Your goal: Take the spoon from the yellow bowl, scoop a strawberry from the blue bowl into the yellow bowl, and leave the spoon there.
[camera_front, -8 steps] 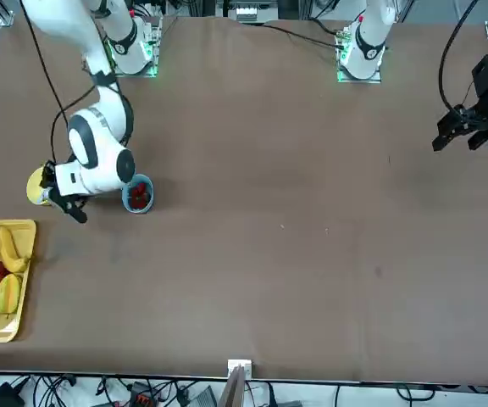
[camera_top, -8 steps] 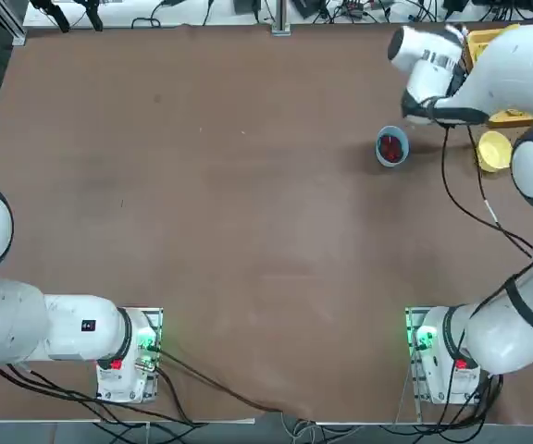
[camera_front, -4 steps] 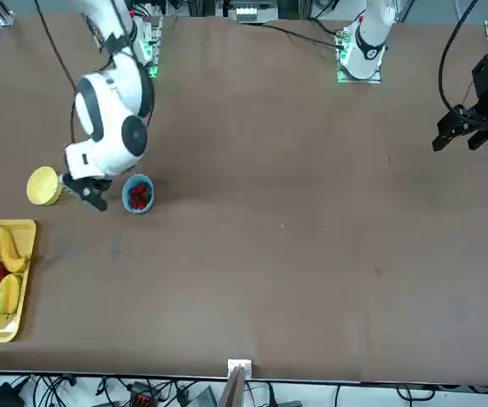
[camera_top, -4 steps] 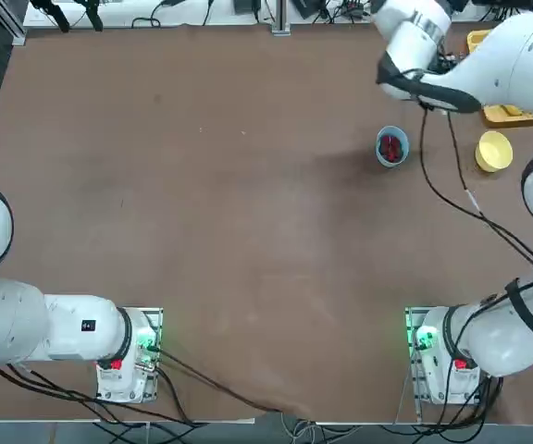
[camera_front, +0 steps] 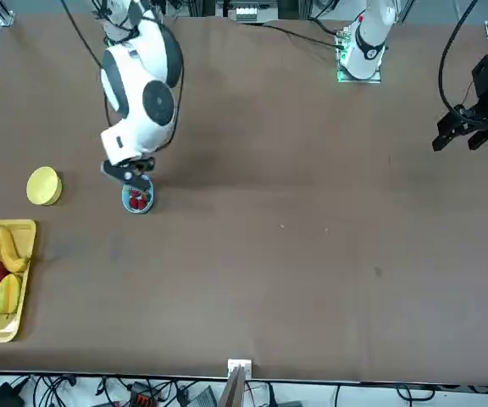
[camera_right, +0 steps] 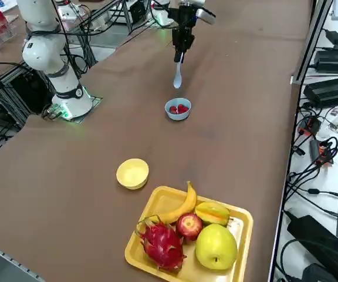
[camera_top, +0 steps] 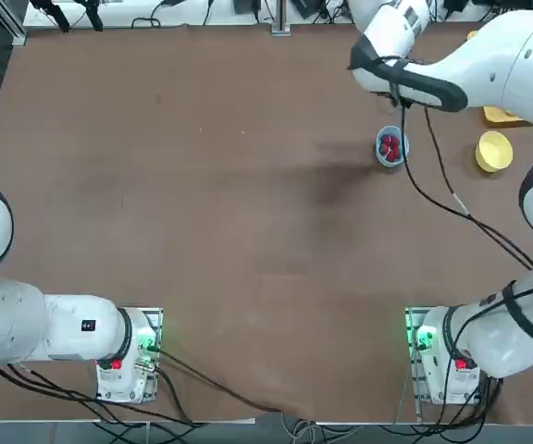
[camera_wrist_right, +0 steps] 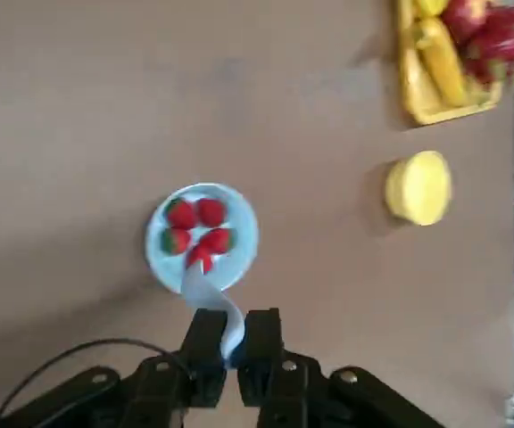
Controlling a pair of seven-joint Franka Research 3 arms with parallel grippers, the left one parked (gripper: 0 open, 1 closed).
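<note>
Toward the left of the right side view sits the yellow bowl (camera_right: 132, 174), in the lower middle of the frame, with nothing inside it that the pictures show; the spoon is plainly out of it, so the first step of the task looks done. Just right of it, at the bottom centre, lies the yellow tray (camera_right: 240, 219) of fruit, which has no part in the job. Further up and slightly right, near the frame's centre, stands the blue bowl (camera_right: 178, 109) with its strawberries (camera_right: 179, 108) all inside, well apart from the yellow bowl. Directly above it, near the top of the frame, hangs the right gripper (camera_right: 181, 42), its fingers clenched on the handle of the spoon (camera_right: 177, 76), which points straight down with its scoop above the blue bowl and not yet among the fruit.

The right wrist view agrees: the blue bowl (camera_wrist_right: 203, 235) holds five strawberries (camera_wrist_right: 198, 226), the spoon (camera_wrist_right: 209, 300) reaches from between the fingers (camera_wrist_right: 202, 348) toward the bowl's edge, and the yellow bowl (camera_wrist_right: 418, 186) stands off by itself near the tray (camera_wrist_right: 416, 85).

By my reading the task is about a third along. Picking up the spoon is finished; still to come are dipping the scoop under a strawberry, carrying it across to the yellow bowl, tipping it in, and letting the spoon rest there.
</note>
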